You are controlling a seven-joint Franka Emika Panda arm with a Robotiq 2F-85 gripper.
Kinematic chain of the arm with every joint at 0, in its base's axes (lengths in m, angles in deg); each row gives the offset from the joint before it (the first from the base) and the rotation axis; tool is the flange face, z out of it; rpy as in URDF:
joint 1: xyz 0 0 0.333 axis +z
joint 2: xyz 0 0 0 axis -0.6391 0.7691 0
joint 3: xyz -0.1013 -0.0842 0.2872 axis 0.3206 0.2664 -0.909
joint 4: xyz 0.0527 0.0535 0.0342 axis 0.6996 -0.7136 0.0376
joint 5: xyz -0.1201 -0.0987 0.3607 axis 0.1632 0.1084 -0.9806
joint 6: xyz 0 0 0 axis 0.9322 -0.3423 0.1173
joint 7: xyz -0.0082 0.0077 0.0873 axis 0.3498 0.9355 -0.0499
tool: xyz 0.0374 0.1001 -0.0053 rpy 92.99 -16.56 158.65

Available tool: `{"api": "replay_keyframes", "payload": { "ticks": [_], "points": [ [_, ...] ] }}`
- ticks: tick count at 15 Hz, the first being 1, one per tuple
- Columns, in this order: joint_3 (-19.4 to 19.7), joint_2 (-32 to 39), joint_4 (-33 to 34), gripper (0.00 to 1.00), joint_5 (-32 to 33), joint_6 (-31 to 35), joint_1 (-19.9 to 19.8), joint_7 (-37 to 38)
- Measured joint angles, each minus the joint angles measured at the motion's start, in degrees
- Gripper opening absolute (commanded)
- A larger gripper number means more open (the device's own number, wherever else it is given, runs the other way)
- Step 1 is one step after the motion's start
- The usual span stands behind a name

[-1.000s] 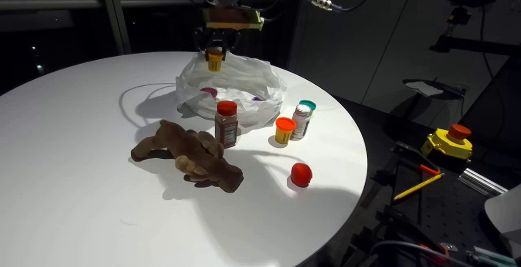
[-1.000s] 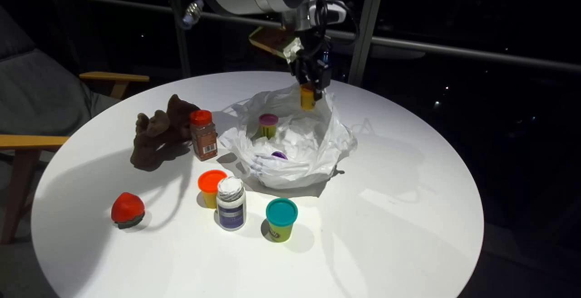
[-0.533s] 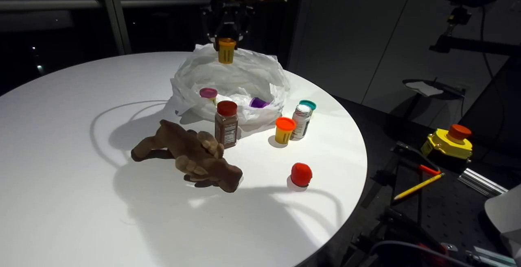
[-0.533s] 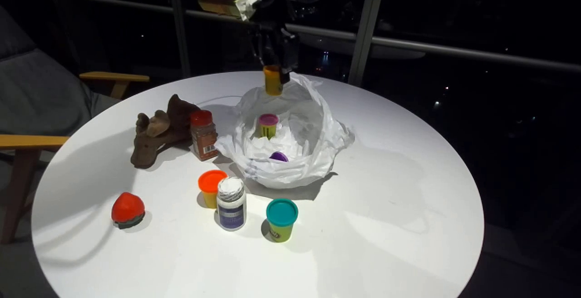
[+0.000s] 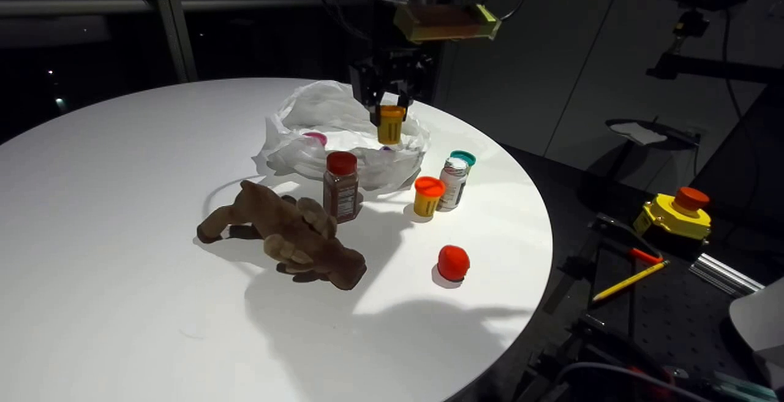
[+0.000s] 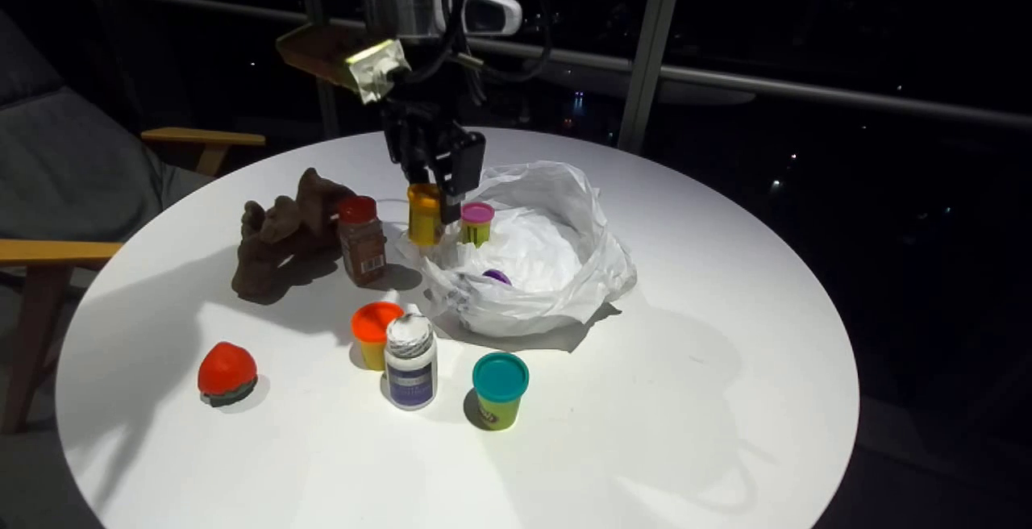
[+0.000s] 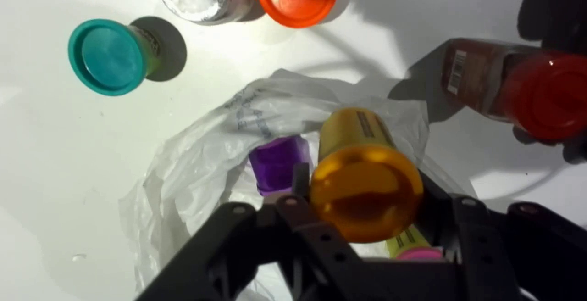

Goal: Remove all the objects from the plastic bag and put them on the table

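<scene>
My gripper [image 5: 391, 116] is clamped on an amber-lidded tub [image 6: 424, 216], pinching it from both sides and holding it roughly upright above the plastic bag [image 5: 380, 172], by the rim. In an exterior view the round, matte white table [image 6: 726, 368] gives me a broad smooth stretch between the bag and the right edge. The bag itself is thin, whitish and crumpled, its mouth open upward. A soft brown plush [image 6: 297, 227] lies toward the far left edge, and a boxy red-capped bottle [image 6: 363, 243] of something brown stands just beside it, between plush and bag. Toward the near edge stand a white jar [image 6: 411, 364] (crinkled on top, a bit like foil from where I sit), a teal-lidded tub [image 6: 500, 396] and, just beside the jar, an orange-lidded tub [image 6: 373, 347]. A rounded red thing [image 6: 227, 368] with a dull, dark base sits near the left edge. Inside the bag I make out a pink-lidded tub [image 6: 476, 225], upright, and a purple piece [image 7: 278, 163], partly hidden.
</scene>
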Motion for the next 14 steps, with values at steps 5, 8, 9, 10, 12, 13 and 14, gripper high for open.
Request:
{"api": "replay_keyframes", "payload": {
  "ticks": [5, 8, 9, 10, 12, 13, 14],
  "points": [
    [-4.0, 1.9, -7.5, 0.27, -1.8, 10.0, -3.6, -11.0],
    [-5.6, 3.3, -9.6, 0.27, -1.7, 15.2, -3.7, -14.7],
    [-6.1, 3.4, -10.1, 0.27, -1.7, 16.5, -3.6, -15.5],
    [-6.6, 3.4, -10.4, 0.27, -1.7, 17.5, -3.5, -16.1],
    [-7.5, 3.4, -10.6, 0.27, -1.6, 18.5, -3.4, -17.2],
    [-7.9, 3.5, -10.6, 0.27, -1.6, 18.6, -3.3, -17.7],
    [-8.2, 3.8, -10.6, 0.27, -1.6, 18.6, -3.3, -18.2]
  ]
}}
